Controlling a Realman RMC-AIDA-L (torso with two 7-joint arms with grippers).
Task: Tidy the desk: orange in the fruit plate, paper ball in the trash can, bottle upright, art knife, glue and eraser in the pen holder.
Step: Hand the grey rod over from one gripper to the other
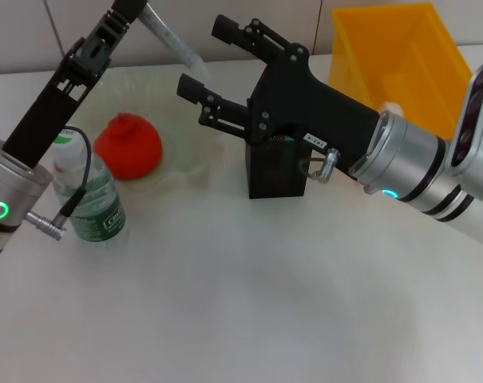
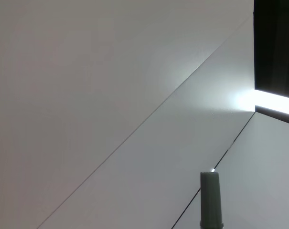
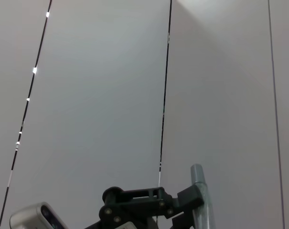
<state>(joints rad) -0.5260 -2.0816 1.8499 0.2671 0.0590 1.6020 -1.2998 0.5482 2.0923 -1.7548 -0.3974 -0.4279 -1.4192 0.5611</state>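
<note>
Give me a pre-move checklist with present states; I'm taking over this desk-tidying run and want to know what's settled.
1. orange in the fruit plate: ok.
2. bottle upright: ok, standing beside the plate.
3. paper ball in the trash can: cannot tell; something white shows inside.
4. left gripper holding a grey stick: ok, raised behind the plate.
5. right gripper empty: ok, fingers open above the pen holder.
6. Pen holder contents: cannot tell, the arm covers its mouth.
</note>
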